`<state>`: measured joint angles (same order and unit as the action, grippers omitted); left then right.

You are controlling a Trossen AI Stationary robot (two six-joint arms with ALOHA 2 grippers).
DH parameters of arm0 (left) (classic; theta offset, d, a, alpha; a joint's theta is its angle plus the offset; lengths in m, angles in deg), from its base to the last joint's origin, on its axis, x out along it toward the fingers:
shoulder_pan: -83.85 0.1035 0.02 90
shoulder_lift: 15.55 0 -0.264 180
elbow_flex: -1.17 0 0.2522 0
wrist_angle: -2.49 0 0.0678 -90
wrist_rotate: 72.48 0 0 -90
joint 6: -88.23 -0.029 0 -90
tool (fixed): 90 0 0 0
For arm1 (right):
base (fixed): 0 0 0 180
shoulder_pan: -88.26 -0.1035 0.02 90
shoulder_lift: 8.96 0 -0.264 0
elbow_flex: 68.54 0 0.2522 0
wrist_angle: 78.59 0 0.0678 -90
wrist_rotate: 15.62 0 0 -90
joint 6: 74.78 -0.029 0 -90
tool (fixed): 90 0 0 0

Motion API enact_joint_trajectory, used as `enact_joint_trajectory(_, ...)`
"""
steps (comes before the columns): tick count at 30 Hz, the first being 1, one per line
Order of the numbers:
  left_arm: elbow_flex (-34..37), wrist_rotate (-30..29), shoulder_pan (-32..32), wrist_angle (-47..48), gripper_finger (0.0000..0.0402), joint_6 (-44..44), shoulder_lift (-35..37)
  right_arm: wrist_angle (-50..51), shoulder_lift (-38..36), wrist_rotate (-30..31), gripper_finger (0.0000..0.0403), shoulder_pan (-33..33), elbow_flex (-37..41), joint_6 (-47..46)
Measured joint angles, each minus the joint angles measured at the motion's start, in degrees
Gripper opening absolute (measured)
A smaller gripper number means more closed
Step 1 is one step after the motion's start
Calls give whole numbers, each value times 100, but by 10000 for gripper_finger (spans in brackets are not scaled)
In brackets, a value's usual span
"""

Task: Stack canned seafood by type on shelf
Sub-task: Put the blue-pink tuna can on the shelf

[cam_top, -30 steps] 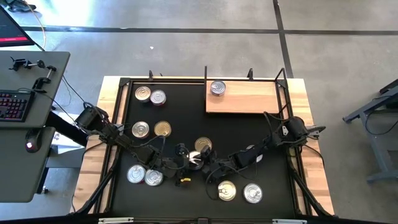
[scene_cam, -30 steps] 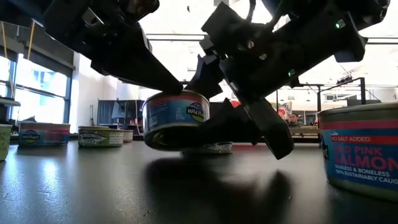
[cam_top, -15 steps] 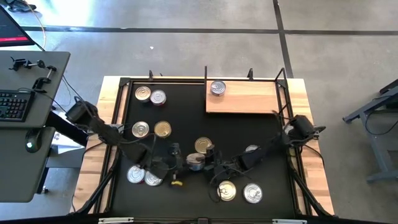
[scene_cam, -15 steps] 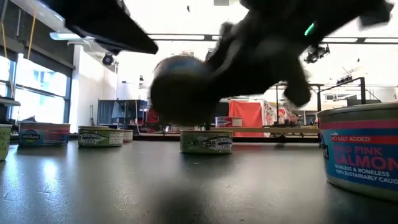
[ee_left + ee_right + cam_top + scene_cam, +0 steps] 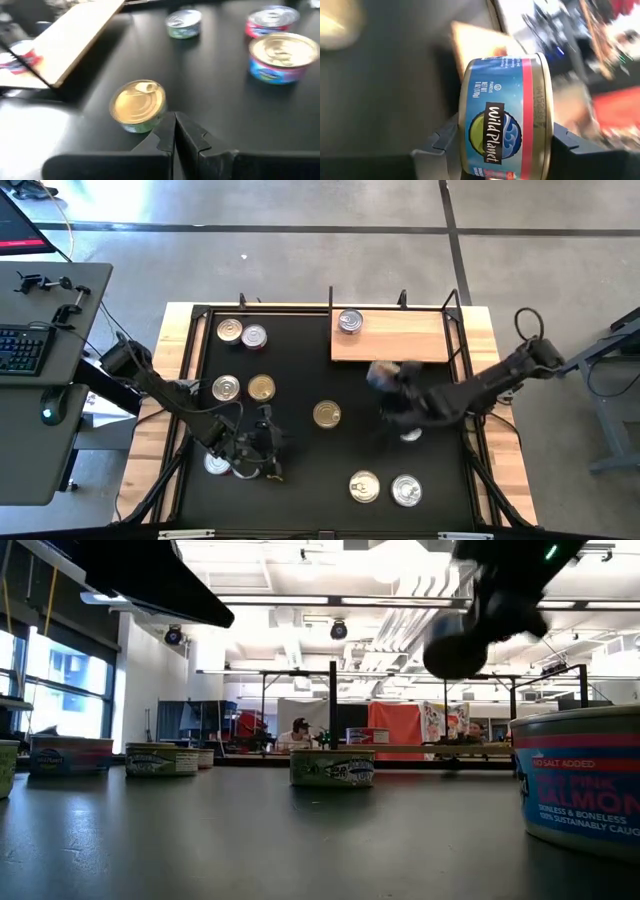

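Taking the shelf (image 5: 392, 341) at the surface's (image 5: 300, 385) far right as our landmark, we found two silver tins (image 5: 230, 330) far to its left at the same depth. Nearer and still left of the shelf sat a silver tin (image 5: 226, 388) beside a gold one (image 5: 261, 387). Nearer again, well down and left of the shelf, the left end effector (image 5: 268, 442) hung low over the surface by two more tins (image 5: 217, 463), partly hidden under the arm. In its wrist view the fingers (image 5: 167, 137) were pressed together, holding nothing, with a gold-topped tin (image 5: 138, 105) just beyond their tips.

A gold tin (image 5: 327, 414) stood alone in front of the shelf's left end. On the shelf itself, one silver tin (image 5: 349, 321) sat near the left end at the back.

Just in front of the shelf, the right end effector (image 5: 385, 376) was raised above the surface, blurred in the high view. Its wrist view showed it pinching a Wild Planet tin (image 5: 507, 117), blue with a red band, held on edge between the fingers. Another tin (image 5: 411, 433) lay half hidden under that arm. Two more tins (image 5: 364, 486), one gold and one silver (image 5: 406, 491), sat at the near edge, in front of the shelf.
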<state>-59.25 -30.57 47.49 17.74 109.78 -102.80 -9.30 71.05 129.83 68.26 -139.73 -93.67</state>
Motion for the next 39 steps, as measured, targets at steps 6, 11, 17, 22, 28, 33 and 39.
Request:
enact_joint_trajectory(6, -2, -363, 47, -11, 1, -108, -49, -1859, 19, -299, 164, 1737, 1197, 2087)
enact_joint_trajectory(11, -4, -358, 17, 37, 1, 23, -49, -3629, 139, -737, 164, 2674, 1901, 3347)
enact_joint_trajectory(17, -2, -359, -9, 42, 1, 90, -49, -4139, 124, -1178, 171, 3177, 1959, 3592)
enact_joint_trajectory(22, -2, -359, -9, -6, 1, 88, -49, -4245, 132, -1630, 265, 3343, 1962, 3589)
enact_joint_trajectory(28, -2, -359, -9, -5, 1, 87, -49, -4123, 118, -2025, 300, 3363, 1946, 3565)
enact_joint_trajectory(33, -2, -359, -9, -5, 1, 87, -49, -3538, 118, -2209, 266, 3378, 1493, 3390)
enact_joint_trajectory(39, -2, -357, -9, -3, 1, 87, -49, -2829, 114, -2897, 182, 3636, 718, 3091)
